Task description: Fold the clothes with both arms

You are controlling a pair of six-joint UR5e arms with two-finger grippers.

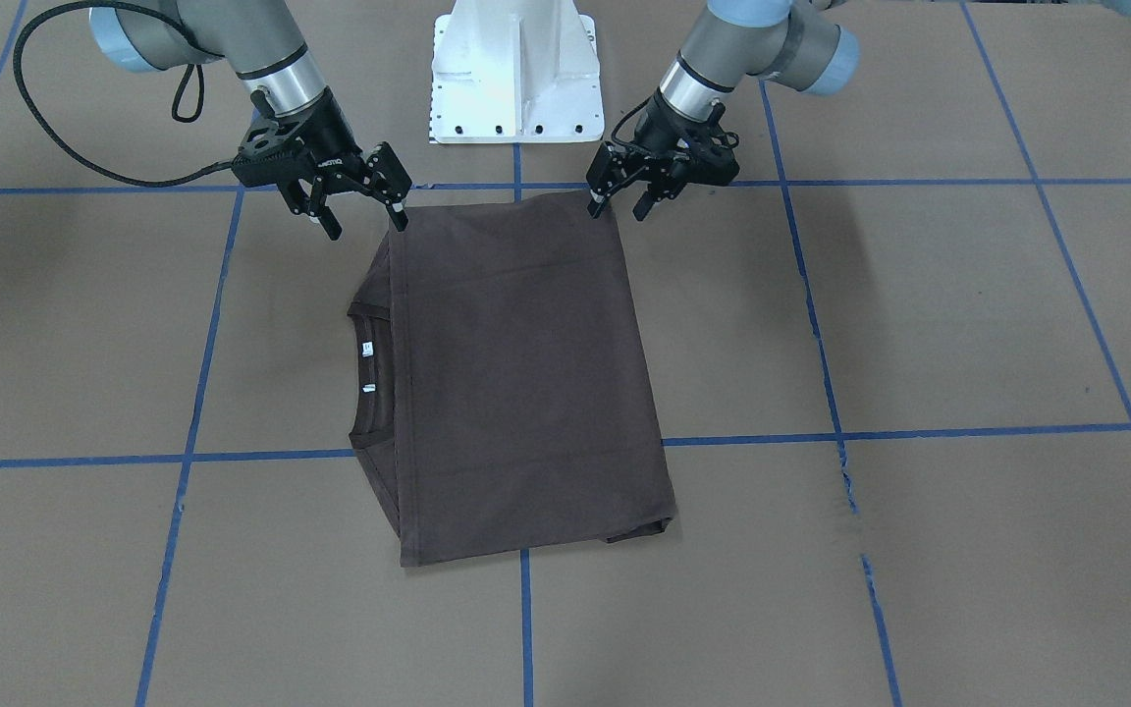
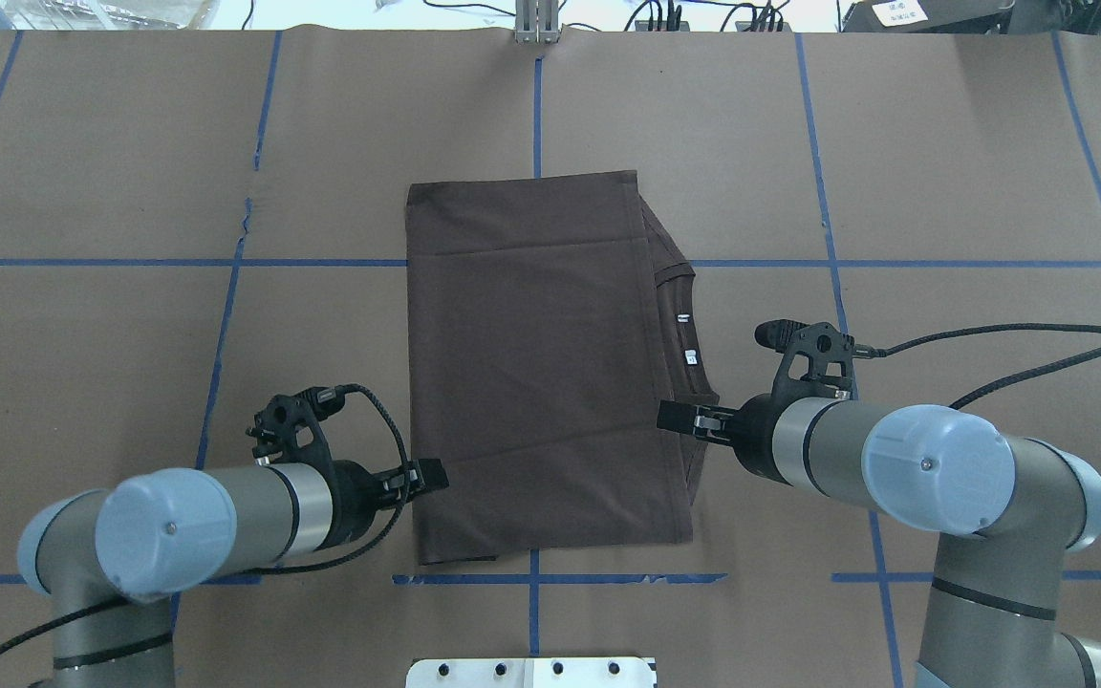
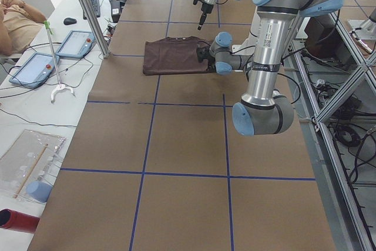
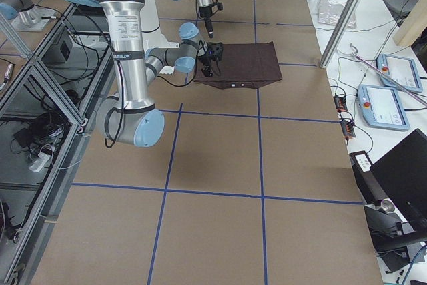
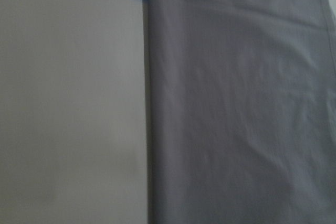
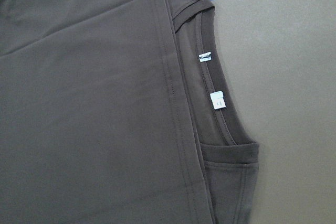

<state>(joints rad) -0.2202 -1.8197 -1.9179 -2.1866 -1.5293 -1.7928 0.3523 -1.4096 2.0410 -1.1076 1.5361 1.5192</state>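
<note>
The clothes are one dark brown T-shirt (image 1: 526,383) lying flat and folded into a rectangle on the brown table. Its ribbed collar (image 6: 220,114) and white neck tags (image 6: 217,99) stick out on my right side. My right gripper (image 1: 363,221) hovers open at the shirt's near corner on the collar side, one finger above the edge. My left gripper (image 1: 619,206) is open over the other near corner. From overhead, the left gripper (image 2: 431,475) and right gripper (image 2: 680,418) flank the shirt (image 2: 531,373). Neither wrist view shows its fingers, only flat cloth (image 5: 236,119).
The white pedestal base (image 1: 516,74) stands just behind the shirt's near edge. Blue tape lines (image 2: 235,315) grid the table. In the exterior left view a person (image 3: 17,16), tablets (image 3: 35,66) and a metal pole (image 3: 88,10) sit along the table's far side.
</note>
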